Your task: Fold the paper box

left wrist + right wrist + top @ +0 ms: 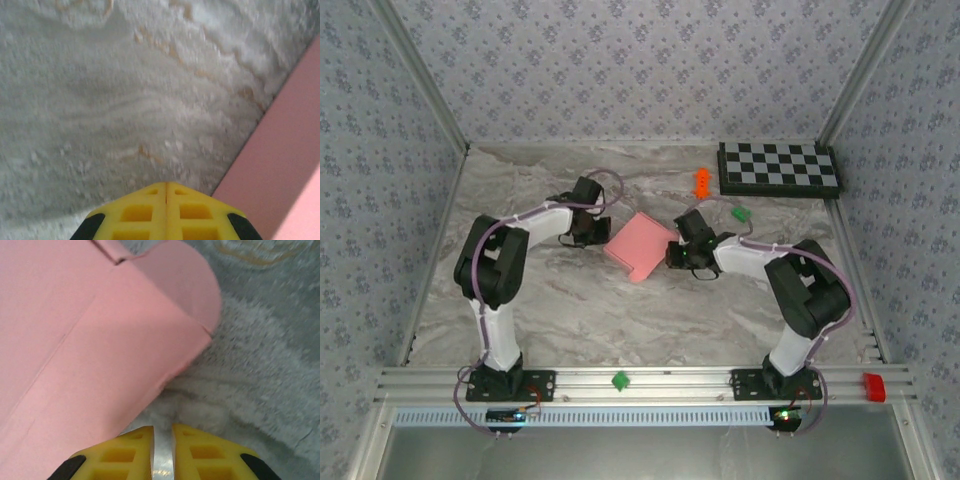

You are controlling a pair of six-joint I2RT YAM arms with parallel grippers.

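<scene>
"Where is the paper box (640, 246)?"

"Middle of the worktop (570, 300) in the overhead view. It is a pink slab lying flat and turned at an angle, with a flap sticking out at its lower edge. An arm reaches in toward it from each side."

"What is the left gripper (590, 228) doing?"

"It sits just at the box's left edge. On the left wrist camera its yellow fingers (145, 212) are pressed together seam to seam, with nothing between them. They hang over bare marble, and the pink card runs down the right side of that frame, beside the tips and not in them."

"And the right gripper (682, 252)?"

"It is at the box's right edge. On the right wrist camera its fingers (197, 452) are barely apart, leaving a thin slit with no card in it. The box takes the left and upper part of that frame, with a crease running diagonally and a rounded flap near the top lying on the worktop. Its near edge ends just ahead of the fingertips."

"Anything else on the worktop?"

"A checkerboard (780, 168) lies at the upper right, with an orange toy (700, 182) beside it. A small green piece (740, 213) lies below that. On the front rail (670, 382) are another green bit (619, 380) in the middle and a red block (873, 387) at the lower right."
</scene>
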